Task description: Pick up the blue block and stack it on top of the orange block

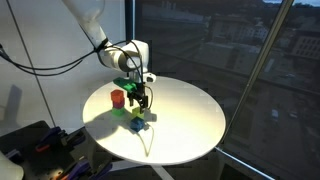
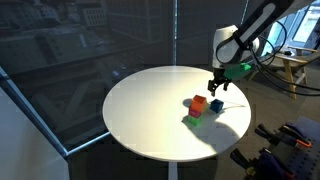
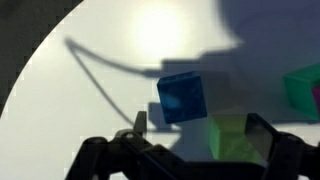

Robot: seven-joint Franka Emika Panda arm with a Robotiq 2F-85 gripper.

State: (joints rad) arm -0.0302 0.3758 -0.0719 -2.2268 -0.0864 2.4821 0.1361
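Observation:
The blue block (image 3: pixel 183 97) is a small dark cube on the round white table (image 1: pixel 190 110). It also shows in both exterior views (image 1: pixel 137 126) (image 2: pixel 216 104). The orange block (image 1: pixel 117 98) (image 2: pixel 199 103) stands on top of a stack a short way from it. My gripper (image 3: pixel 200 128) is open and empty. It hovers above the blocks (image 1: pixel 140 100) (image 2: pixel 216 87). In the wrist view the blue block lies just beyond my fingertips, nearer the left finger. A yellow-green cube (image 3: pixel 230 135) sits between the fingers, touching the blue block.
A green cube (image 3: pixel 303 85) (image 2: pixel 191 117) sits below the orange block. My arm's shadow falls across the table. Dark windows stand behind the table, and a cluttered bench (image 2: pixel 295 65) stands to the side.

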